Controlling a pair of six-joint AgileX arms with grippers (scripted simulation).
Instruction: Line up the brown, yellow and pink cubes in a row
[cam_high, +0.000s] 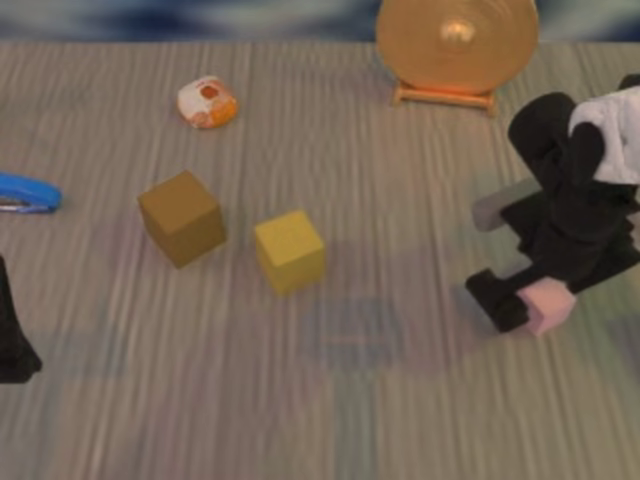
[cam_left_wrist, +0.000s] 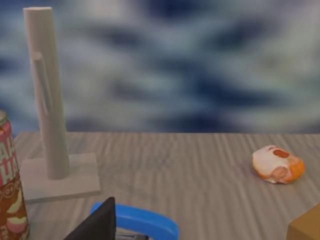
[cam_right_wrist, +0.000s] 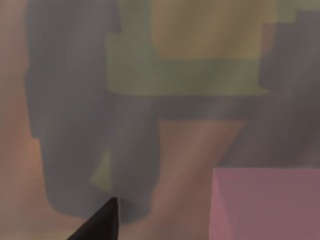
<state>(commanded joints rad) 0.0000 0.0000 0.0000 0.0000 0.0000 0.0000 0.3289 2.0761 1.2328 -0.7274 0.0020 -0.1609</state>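
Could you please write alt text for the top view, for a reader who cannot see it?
The right gripper is open at the pink cube at the table's right side, while the brown cube and yellow cube sit apart left of centre. A gold disc on a stand stands at the back.

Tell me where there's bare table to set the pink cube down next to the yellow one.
Bare table lies between the yellow cube and the right gripper at the pink cube, and along the near edge. The brown cube crowds yellow's left.
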